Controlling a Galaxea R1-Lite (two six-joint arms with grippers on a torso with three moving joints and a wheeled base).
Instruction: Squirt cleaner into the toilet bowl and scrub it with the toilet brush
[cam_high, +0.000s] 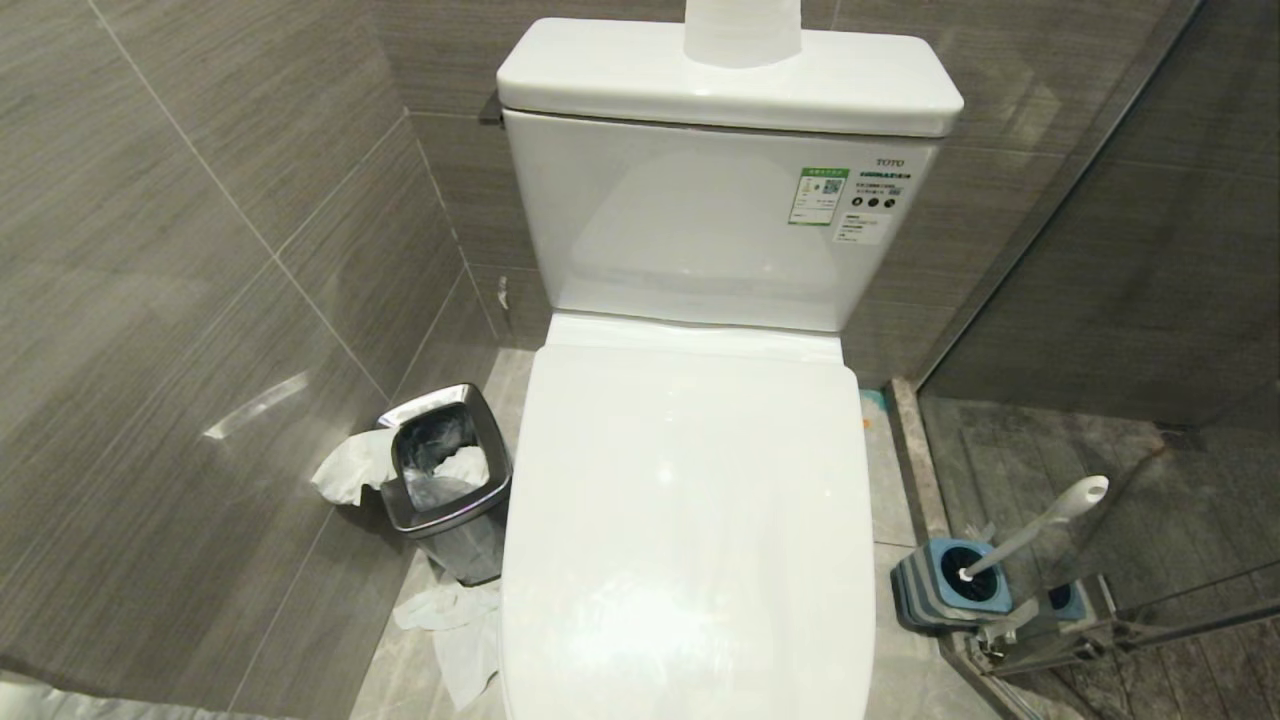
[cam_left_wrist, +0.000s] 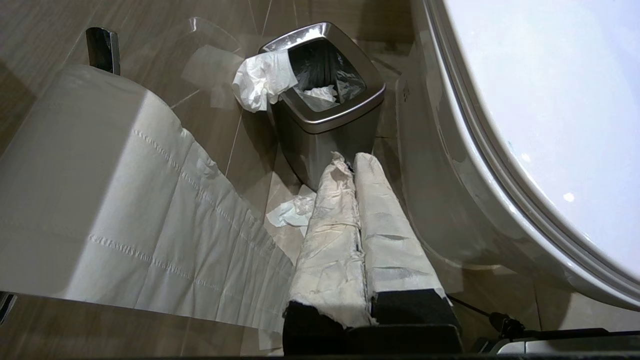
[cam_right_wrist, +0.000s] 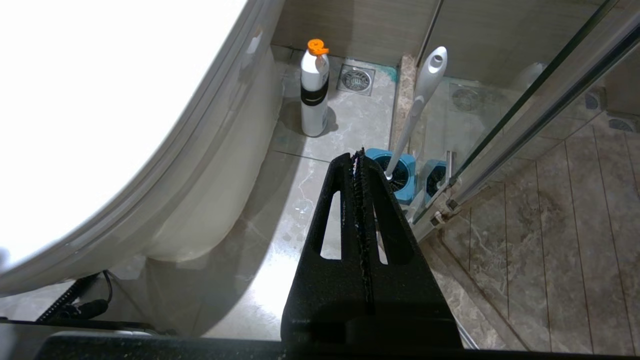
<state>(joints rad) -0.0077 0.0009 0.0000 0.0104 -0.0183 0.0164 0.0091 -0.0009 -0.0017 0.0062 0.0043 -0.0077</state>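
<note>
A white toilet (cam_high: 690, 520), lid down over the bowl, stands between grey tiled walls (cam_high: 180, 280) and a glass screen (cam_high: 1120, 300). The toilet brush (cam_high: 1040, 525) leans in its blue holder (cam_high: 950, 585) on the marble floor (cam_right_wrist: 345, 120). Left gripper (cam_left_wrist: 354, 160) and right gripper (cam_right_wrist: 357, 157) hang pressed together, empty.

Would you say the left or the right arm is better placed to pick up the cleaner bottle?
Right, probably. The right gripper, shut and empty, hangs over the floor on the side where the bottle and brush stand. The left gripper, also shut, faces the bin across the closed toilet.
</note>
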